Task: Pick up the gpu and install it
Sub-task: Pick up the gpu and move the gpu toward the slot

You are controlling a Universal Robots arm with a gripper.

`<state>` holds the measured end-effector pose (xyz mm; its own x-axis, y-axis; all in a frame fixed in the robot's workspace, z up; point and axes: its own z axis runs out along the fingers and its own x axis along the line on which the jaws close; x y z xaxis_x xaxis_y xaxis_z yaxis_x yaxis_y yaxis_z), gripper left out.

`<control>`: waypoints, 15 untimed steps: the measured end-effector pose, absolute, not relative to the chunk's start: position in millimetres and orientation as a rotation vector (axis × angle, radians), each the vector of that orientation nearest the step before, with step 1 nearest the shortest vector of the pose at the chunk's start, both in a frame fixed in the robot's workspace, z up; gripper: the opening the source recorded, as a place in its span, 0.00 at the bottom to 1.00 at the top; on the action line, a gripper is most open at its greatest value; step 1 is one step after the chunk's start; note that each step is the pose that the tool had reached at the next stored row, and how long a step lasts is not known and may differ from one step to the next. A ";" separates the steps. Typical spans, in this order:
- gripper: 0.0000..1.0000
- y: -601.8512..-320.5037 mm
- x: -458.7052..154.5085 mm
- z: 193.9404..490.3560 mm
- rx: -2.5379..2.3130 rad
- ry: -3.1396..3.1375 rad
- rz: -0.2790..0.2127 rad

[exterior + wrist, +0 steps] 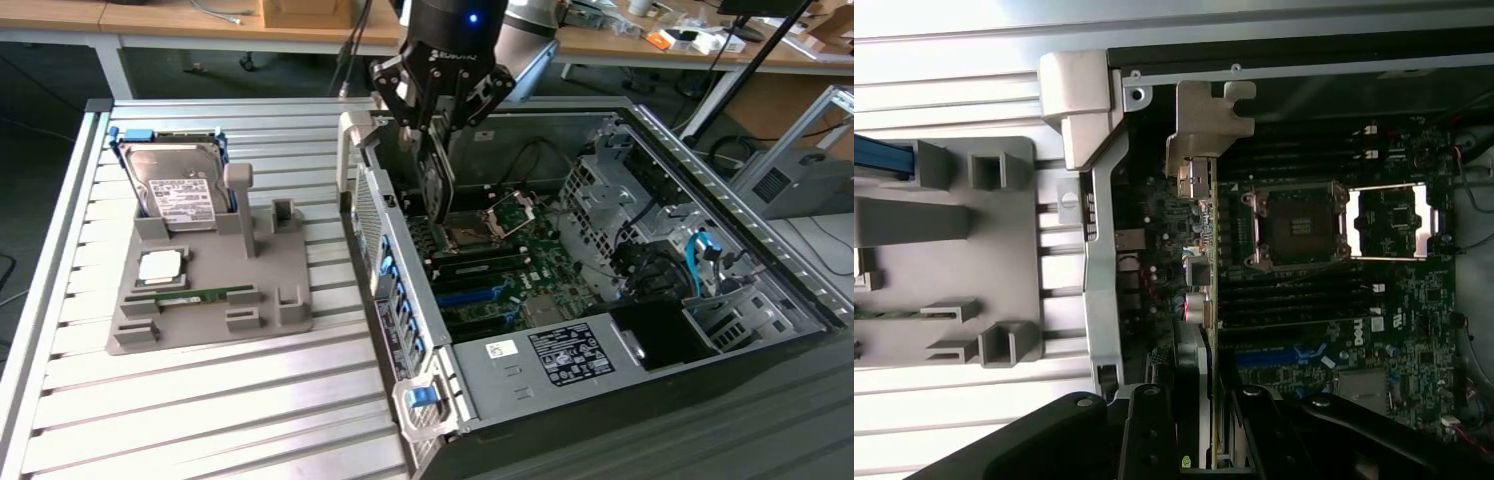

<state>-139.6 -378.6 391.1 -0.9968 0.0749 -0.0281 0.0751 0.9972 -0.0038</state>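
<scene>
Gpu (437, 185) hangs on edge, clamped between fingers of gripper (438, 120); jaws partly closed on card's upper edge. Card sits directly below gripper, long axis apparently running roughly level over open computer case (747, 250), silver bracket (1204, 130) at end farthest from gripper, close to case wall. Lower edge hovers above motherboard (534, 250), just beside processor socket (474, 235); judged not seated in slot. Gray parts holder (200, 290) with hard drive (180, 195) stands well apart, toward exterior view's left.
</scene>
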 end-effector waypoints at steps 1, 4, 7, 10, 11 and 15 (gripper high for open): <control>0.27 -378.6 -139.2 390.4 0.117 3.111 -0.008; 0.27 -378.6 -138.6 389.3 0.117 3.111 -0.008; 0.27 -378.6 -138.0 388.1 0.117 3.111 -0.009; 0.27 -378.6 -137.3 386.9 0.117 3.111 -0.009; 0.27 -378.6 -137.2 386.6 0.117 3.112 -0.010; 0.27 -378.6 -136.3 385.0 0.117 3.111 -0.011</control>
